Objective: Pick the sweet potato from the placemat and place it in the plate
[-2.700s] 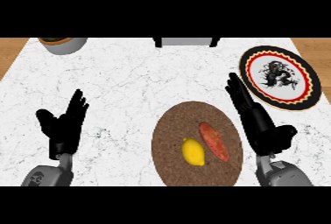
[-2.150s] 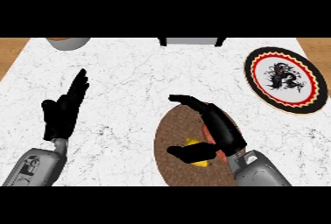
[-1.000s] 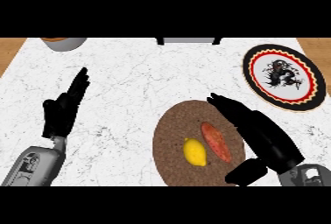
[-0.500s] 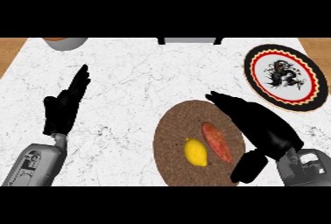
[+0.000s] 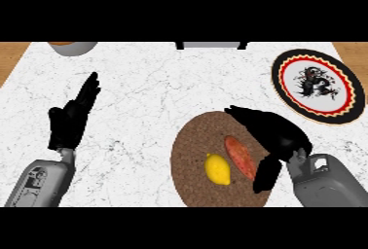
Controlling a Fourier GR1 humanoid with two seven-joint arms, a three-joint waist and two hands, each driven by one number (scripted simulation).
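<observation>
A white marble counter [image 5: 165,92] with fine grey veining is seen from steeply above. Strips of brown wood [image 5: 13,58] are shown past its far left and far right corners. A dark object with a pale top [image 5: 208,45] is cut off at the far edge.
</observation>
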